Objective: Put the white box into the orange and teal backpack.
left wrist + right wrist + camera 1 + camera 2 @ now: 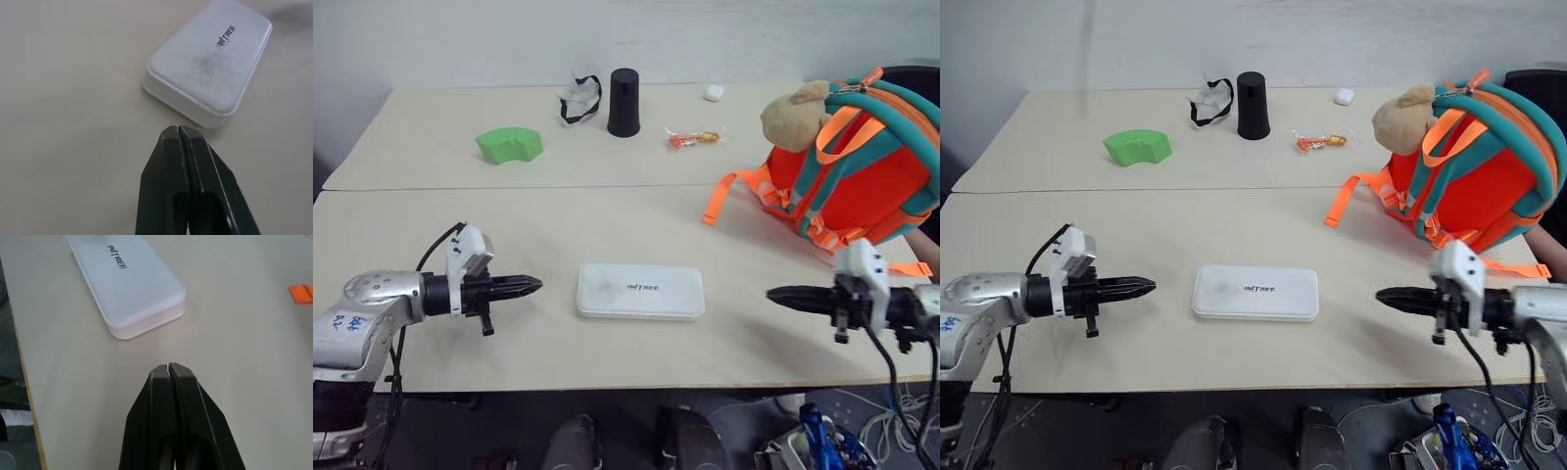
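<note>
The white box (640, 291) lies flat on the near table, lettering up, between my two grippers. My left gripper (534, 286) is shut and empty, pointing at the box's left end from a short gap away. My right gripper (773, 294) is also shut and empty, aimed at the box's right end from a wider gap. The wrist views show the box (210, 61) (128, 281) just past each shut pair of fingers. The orange and teal backpack (862, 171) stands upright at the far right, with a tan plush toy (793, 115) on its top.
On the far table sit a green foam piece (510, 144), a black cup (624, 102), a black-and-white bundle (578, 98), a wrapped candy (693, 138) and a tiny white rounded object (713, 93). An orange strap (724, 193) trails from the backpack. The table's front edge is close below my grippers.
</note>
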Available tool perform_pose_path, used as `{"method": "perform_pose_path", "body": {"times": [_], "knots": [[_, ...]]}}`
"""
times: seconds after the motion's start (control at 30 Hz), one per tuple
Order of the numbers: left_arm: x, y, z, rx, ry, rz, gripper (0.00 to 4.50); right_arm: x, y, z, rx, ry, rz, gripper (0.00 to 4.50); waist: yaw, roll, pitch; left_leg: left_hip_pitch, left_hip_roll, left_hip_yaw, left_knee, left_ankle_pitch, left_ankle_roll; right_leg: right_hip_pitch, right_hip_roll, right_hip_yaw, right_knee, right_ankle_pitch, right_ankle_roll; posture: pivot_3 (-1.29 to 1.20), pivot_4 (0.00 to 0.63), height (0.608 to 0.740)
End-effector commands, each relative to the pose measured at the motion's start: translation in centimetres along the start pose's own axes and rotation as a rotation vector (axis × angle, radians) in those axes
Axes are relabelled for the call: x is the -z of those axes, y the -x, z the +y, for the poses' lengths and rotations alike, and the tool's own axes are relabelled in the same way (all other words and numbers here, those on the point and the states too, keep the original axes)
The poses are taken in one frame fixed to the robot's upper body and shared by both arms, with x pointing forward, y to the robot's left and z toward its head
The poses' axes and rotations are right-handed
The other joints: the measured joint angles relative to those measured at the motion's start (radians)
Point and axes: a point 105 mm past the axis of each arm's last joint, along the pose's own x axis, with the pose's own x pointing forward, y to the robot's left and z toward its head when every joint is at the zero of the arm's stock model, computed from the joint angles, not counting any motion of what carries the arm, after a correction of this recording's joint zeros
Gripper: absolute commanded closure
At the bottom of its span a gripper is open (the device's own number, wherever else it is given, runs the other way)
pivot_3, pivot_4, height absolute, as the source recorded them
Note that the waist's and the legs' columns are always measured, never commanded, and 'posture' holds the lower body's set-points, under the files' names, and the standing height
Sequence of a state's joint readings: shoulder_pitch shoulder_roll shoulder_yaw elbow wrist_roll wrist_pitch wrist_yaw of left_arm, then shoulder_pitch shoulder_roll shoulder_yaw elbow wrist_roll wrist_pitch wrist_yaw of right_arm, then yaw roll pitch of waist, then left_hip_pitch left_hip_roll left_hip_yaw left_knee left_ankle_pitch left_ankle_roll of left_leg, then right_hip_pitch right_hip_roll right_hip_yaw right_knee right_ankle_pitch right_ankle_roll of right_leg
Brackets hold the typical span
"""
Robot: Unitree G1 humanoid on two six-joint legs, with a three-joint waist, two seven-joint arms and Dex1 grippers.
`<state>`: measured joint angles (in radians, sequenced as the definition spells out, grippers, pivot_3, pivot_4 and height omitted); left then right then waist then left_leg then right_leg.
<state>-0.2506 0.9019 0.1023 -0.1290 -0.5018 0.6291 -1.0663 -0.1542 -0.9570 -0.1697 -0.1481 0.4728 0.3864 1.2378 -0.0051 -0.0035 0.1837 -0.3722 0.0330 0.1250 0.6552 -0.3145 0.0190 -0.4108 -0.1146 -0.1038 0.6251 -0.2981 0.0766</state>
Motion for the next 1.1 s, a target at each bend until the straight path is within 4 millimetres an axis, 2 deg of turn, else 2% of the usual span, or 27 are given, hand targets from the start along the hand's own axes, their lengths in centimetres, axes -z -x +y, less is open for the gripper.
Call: {"method": "perform_pose_path", "body": {"times": [0.03, 0.17, 0.33, 0.77, 0.9, 1.03, 1.1], "knots": [[0.6, -1.0, 1.3, -0.033, -0.06, 0.083, 4.49, -0.3, -2.0, -1.0, 0.013, 0.088, 0.036, 4.5, 0.002, 0.0, 0.0, 0.0, 0.0, 0.0, 0.001, 0.0, 0.0, 0.0, 0.0, 0.0, 0.001, 0.0, 0.0, 0.0, 0.15, 0.74], [0.5, -2.9, 1.6, -0.005, -0.122, 0.099, 4.49, -0.3, -4.0, -1.4, -0.011, 0.109, 0.047, 4.5, 0.006, 0.0, 0.0, -0.004, 0.0, -0.001, 0.005, 0.0, 0.0, -0.001, 0.0, -0.001, 0.002, 0.0, 0.0, 0.0, 0.15, 0.74], [0.1, -4.8, 1.2, 0.046, -0.154, 0.087, 4.49, -0.5, -5.6, -0.7, -0.06, 0.126, 0.04, 4.5, 0.005, -0.001, 0.0, -0.007, 0.0, -0.001, 0.01, -0.001, 0.003, -0.001, 0.0, -0.002, 0.002, 0.001, 0.001, 0.0, 0.15, 0.74], [-1.1, -7.7, 1.1, 0.085, -0.17, 0.029, 4.49, 0.2, -6.3, -0.3, -0.062, 0.118, 0.054, 4.5, 0.005, -0.001, 0.0, -0.007, 0.0, -0.001, 0.012, -0.001, 0.005, -0.001, 0.001, -0.003, 0.003, 0.001, 0.003, 0.0, 0.15, 0.74], [-1.0, -7.6, 1.2, 0.084, -0.175, 0.039, 4.49, 0.2, -6.6, -0.5, -0.049, 0.117, 0.047, 4.5, 0.004, -0.001, 0.0, -0.007, -0.001, -0.001, 0.012, -0.001, 0.005, -0.001, 0.0, -0.003, 0.003, 0.001, 0.003, 0.0, 0.15, 0.74], [-0.4, -6.0, 2.2, 0.048, -0.102, 0.072, 4.49, 0.2, -6.4, -0.6, -0.047, 0.125, 0.055, 4.5, 0.003, -0.001, 0.0, -0.007, 0.0, -0.001, 0.012, 0.0, 0.005, -0.001, 0.001, -0.004, 0.003, 0.001, 0.003, 0.0, 0.15, 0.74], [-0.8, -4.9, 2.7, 0.041, 0.008, 0.073, 4.12, 0.3, -6.2, -0.7, -0.048, 0.132, 0.06, 4.5, 0.002, -0.001, 0.0, -0.007, 0.0, -0.001, 0.012, 0.0, 0.005, -0.001, 0.001, -0.004, 0.003, 0.001, 0.003, 0.0, 0.15, 0.74]]}}
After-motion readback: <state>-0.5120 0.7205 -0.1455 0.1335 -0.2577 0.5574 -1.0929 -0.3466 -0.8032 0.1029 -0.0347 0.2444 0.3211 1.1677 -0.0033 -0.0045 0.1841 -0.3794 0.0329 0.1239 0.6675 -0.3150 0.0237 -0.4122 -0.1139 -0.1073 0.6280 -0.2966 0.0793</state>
